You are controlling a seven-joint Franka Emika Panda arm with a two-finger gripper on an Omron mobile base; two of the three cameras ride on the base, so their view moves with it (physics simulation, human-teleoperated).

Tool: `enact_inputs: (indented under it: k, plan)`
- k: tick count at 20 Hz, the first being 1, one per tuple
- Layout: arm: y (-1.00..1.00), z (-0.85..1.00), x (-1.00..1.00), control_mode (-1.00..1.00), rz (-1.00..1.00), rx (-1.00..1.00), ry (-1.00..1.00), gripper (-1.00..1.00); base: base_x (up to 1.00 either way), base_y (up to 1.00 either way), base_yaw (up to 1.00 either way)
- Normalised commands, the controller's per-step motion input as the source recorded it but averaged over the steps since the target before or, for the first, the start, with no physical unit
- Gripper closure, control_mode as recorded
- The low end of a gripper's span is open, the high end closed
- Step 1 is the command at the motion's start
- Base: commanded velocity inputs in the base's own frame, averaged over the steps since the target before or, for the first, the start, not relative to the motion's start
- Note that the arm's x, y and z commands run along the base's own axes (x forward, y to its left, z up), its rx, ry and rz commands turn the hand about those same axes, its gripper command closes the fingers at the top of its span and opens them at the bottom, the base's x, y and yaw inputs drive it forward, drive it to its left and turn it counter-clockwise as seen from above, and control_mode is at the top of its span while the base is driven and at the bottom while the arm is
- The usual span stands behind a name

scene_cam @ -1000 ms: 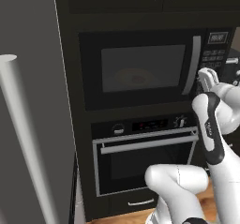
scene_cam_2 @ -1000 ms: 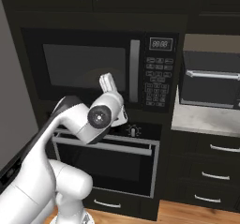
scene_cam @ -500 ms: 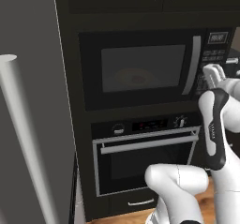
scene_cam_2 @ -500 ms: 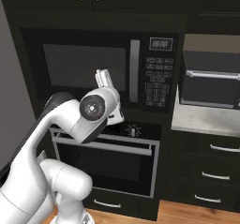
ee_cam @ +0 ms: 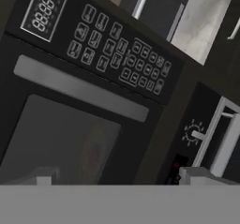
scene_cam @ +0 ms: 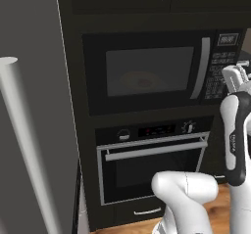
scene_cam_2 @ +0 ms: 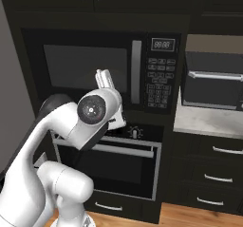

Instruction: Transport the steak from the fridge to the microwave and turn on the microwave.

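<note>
1. Steak (scene_cam: 143, 82) sits inside the shut microwave (scene_cam: 152, 71) — seen thru the window.
2. Gripper (scene_cam_2: 105, 80) fingers spread, empty — clear of handle and keypad, backing away from microwave.

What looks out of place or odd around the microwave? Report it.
Nothing stands out. The microwave door is shut, with the steak dimly visible through its window. The keypad and the oven below look intact and square. The end effector hangs open in front of the microwave door, holding nothing.
</note>
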Motion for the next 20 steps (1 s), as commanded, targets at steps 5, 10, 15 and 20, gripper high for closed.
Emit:
enact_inputs:
  k: [5, 10, 15, 20]
  plan:
    - [-0.15, 0.1, -0.33, -1.0, 0.0, 0.0, 0.0, -1.0, 0.0, 0.0, 0.0]
    - [-0.25, 0.07, -0.21, -1.0, -0.06, 0.05, 0.0, -1.0, 0.0, 0.0, 0.0]
    - [-0.31, 0.01, -0.1, -1.0, -0.18, 0.2, 0.03, -1.0, 0.0, 0.0, 0.0]
    - [-0.2, 0.05, 0.03, -1.0, -0.15, 0.13, 0.01, -1.0, 0.0, 0.0, 0.0]
